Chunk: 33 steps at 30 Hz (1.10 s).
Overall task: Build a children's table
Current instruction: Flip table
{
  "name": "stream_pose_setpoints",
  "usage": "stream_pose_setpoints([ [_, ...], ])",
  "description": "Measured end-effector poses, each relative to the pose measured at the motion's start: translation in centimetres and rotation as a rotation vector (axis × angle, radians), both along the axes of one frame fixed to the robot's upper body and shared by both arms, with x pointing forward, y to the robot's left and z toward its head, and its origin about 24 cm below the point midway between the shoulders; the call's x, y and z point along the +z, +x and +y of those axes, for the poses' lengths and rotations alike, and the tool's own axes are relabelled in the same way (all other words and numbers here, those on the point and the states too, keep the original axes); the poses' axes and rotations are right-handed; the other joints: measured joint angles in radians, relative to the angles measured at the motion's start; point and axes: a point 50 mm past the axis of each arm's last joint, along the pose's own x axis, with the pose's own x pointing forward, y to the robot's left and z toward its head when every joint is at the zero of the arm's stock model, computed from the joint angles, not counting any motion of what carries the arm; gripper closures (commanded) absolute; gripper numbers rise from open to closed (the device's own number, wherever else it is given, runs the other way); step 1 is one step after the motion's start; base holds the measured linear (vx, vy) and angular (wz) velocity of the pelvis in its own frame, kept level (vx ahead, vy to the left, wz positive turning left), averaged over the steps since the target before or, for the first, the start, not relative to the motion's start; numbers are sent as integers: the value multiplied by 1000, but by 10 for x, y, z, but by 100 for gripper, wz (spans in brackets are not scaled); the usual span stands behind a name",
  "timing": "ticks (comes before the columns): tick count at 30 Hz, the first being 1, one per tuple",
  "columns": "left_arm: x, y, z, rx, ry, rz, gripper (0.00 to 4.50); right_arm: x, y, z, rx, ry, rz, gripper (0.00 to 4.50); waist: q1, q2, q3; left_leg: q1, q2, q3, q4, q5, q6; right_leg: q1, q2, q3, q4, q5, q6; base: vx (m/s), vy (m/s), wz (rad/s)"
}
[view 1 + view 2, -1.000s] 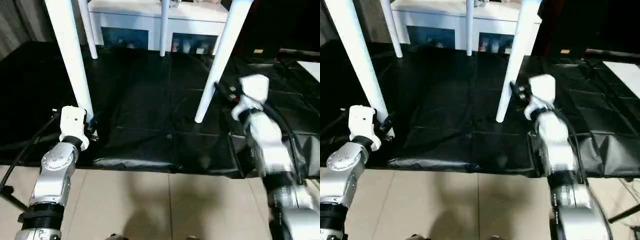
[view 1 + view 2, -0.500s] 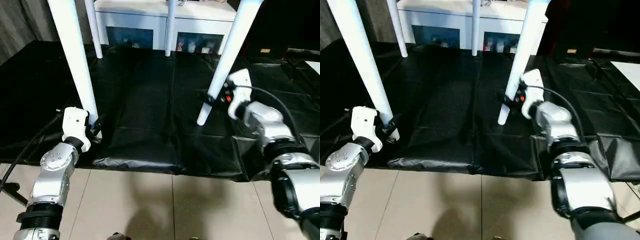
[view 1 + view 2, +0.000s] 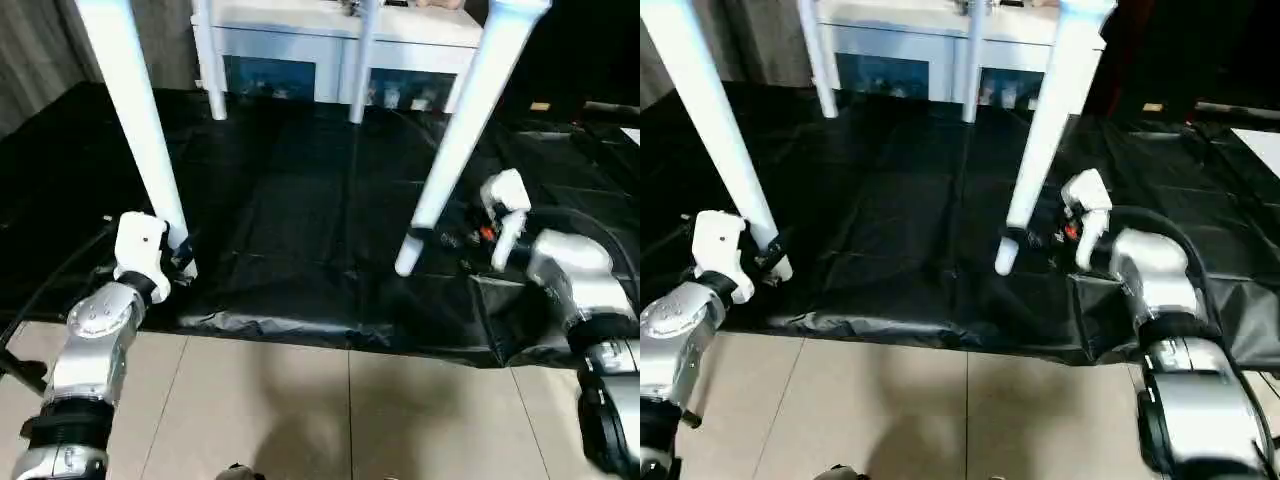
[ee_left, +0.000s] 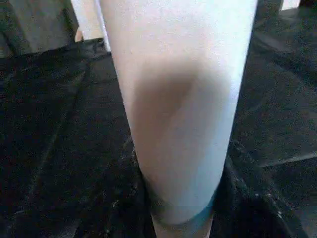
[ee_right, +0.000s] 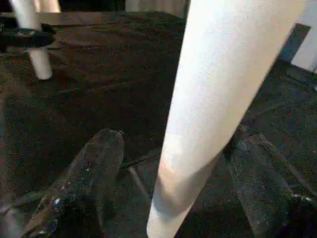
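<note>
The children's table stands upright on the black mat, its tabletop above the picture's top edge. My left gripper (image 3: 183, 262) is shut on the near-left leg (image 3: 150, 150) just above its foot; that leg (image 4: 178, 109) stands close in front of the left wrist camera. My right gripper (image 3: 445, 238) is low beside the near-right leg (image 3: 455, 150), which leans slightly. In the right wrist view that leg (image 5: 218, 99) rises between my two black fingers (image 5: 94, 168) with a gap on each side, so the gripper (image 5: 178, 141) is open. Two far legs (image 3: 212, 60) stand behind.
The black mat (image 3: 300, 220) is wrinkled, and its front edge lies on a tiled floor (image 3: 300, 410). A white cabinet with glass doors (image 3: 300, 40) stands behind the table. Cables run from both wrists.
My right arm has dropped and swung back to the right, bringing its gripper from higher on the near-right leg down to just above the foot. The left arm holds still. The camera has shifted slightly.
</note>
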Motion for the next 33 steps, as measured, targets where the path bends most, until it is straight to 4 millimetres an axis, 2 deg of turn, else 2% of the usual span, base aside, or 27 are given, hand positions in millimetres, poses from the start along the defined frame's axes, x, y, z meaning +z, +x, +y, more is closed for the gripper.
stream_pose_setpoints([
  [2,0,1,1,-3,-3,6,302,-10,-4,1,-35,-10,12,115,-3,4,-1,0,0,0,0,0,0,0,0,0,0,0,0,0,0,0],
  [3,0,2,2,-2,-7,9,246,-14,-5,2,-55,-4,15,115,-4,4,0,0,0,0,0,0,0,-1,0,0,-1,0,0,0,0,0],
  [4,0,3,2,-1,-5,10,232,-16,-5,3,-73,0,13,115,-5,5,0,0,0,0,0,0,0,-1,0,0,-1,0,0,0,0,0],
  [7,3,2,10,15,46,15,221,-10,-5,7,-127,22,-43,115,-17,8,0,0,0,0,-1,0,0,-2,0,0,-1,0,0,0,0,0],
  [9,5,2,12,29,41,4,194,-5,-6,6,-189,45,-83,115,-22,8,-1,1,-1,0,-2,0,0,-2,0,0,-1,0,0,0,0,0],
  [14,10,-4,21,54,-44,-80,152,-7,-15,9,-347,179,-120,115,-27,9,-1,1,-1,0,-6,0,0,-4,0,1,-2,0,1,0,0,0],
  [17,4,-15,24,61,-108,-102,134,-11,-26,7,-364,202,-129,115,-27,8,-2,1,-2,0,-11,0,0,-4,0,1,-8,0,0,0,0,0],
  [18,1,-19,23,57,-149,-114,112,-11,-31,7,-370,215,-135,115,-26,8,-3,0,-3,1,-14,0,0,-5,0,1,-10,0,0,0,0,0],
  [20,-4,-26,25,62,-181,-114,96,-11,-37,11,-364,234,-144,115,-25,8,-3,1,-3,1,-14,0,0,-4,0,2,-11,0,0,0,0,0],
  [24,-21,-58,18,-3,-309,-133,96,-11,-62,18,-390,296,-159,115,-24,12,-7,0,-3,2,-17,0,0,-4,0,3,-17,-2,4,0,0,0],
  [26,-33,-76,19,-22,-304,-108,96,-14,-73,20,-411,311,-155,115,-25,12,-7,1,-3,2,-20,0,0,-4,0,3,-20,-3,5,0,0,0],
  [28,-37,-83,20,-20,-295,-98,96,-15,-76,19,-429,308,-149,115,-25,12,-7,1,-4,2,-23,0,0,-3,0,3,-23,-3,5,0,0,0],
  [30,-31,-95,19,5,-273,-134,96,-11,-81,21,-457,300,-148,115,-26,14,-9,2,-5,3,-29,0,0,-1,0,3,-29,-2,5,0,0,0],
  [33,-22,-108,16,49,-268,-156,96,-16,-88,22,-514,268,-89,115,-28,15,-11,5,-7,3,-31,0,0,1,0,5,-30,-5,10,0,0,0],
])
